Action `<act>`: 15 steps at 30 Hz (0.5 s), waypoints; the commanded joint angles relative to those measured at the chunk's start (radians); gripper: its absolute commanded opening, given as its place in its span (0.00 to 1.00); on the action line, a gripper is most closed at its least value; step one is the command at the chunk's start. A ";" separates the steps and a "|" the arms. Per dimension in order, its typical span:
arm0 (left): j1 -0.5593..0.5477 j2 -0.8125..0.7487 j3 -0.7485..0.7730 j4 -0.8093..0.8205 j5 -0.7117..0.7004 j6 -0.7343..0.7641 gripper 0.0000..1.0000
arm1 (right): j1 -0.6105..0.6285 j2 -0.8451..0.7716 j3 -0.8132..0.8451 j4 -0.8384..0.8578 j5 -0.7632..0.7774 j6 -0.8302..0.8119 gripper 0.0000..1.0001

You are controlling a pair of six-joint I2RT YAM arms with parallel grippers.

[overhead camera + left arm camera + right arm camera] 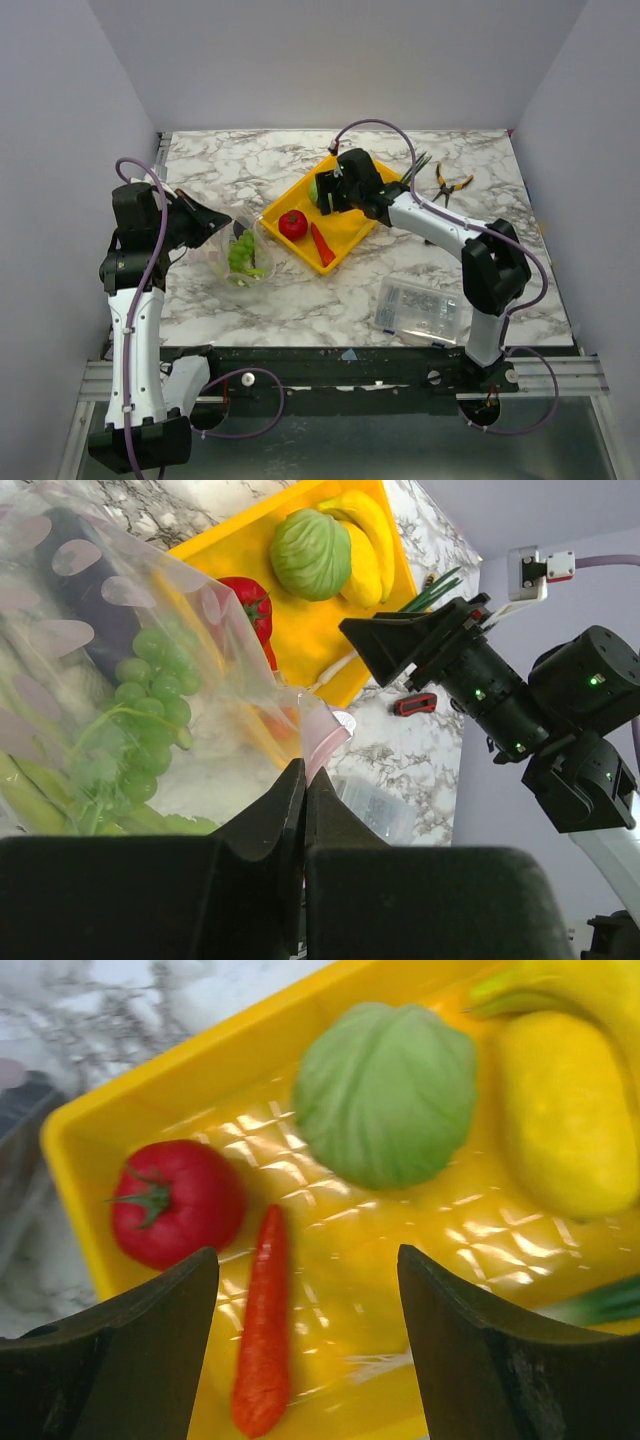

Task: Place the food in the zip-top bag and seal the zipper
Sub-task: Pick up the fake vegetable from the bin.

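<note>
Clamped the left tool point(303, 780) fully shut on the lip of the zip-top bag point(120, 630), right at the pinkish zipper point(322, 730). Propped the mouth up off the tabletop point(300, 300) and turned it toward the yellow tray point(350, 230), presumably to offer a gaping target for loading.

Hung the right tool point(305, 1255) over the tray with jaws spread wide and nothing between them. Lined up roughly between the tomato point(175, 1203) and the green cabbage point(385, 1090), most likely to settle on the next pick.

Lying in the tray: tomato, slim carrot point(265, 1330), cabbage, yellow bananas point(570, 1120), and a green stalk point(600, 1302) at the edge, probably the leek. Already inside the bag: green grapes point(160, 680), pale green stalks at the bottom, and something dark purple point(90, 590), hard to name through the film.

Looked soft, clear and crinkled, spotted with glare and bulged by its contents. Lay at the tabletop's left side, just beside the tray's near-left corner. Zipper unsealed, mouth open; judged roughly midway through loading.

Set well apart on the right: pliers point(452, 185) and a clear parts box point(420, 308).
</note>
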 commanded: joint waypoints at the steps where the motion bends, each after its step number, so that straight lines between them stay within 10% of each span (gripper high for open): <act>1: 0.002 0.006 0.011 0.033 -0.010 0.008 0.00 | 0.033 0.057 0.042 0.053 -0.261 0.121 0.77; 15: 0.002 0.005 0.007 0.027 -0.011 0.011 0.00 | 0.072 0.211 0.081 0.165 -0.254 0.273 0.94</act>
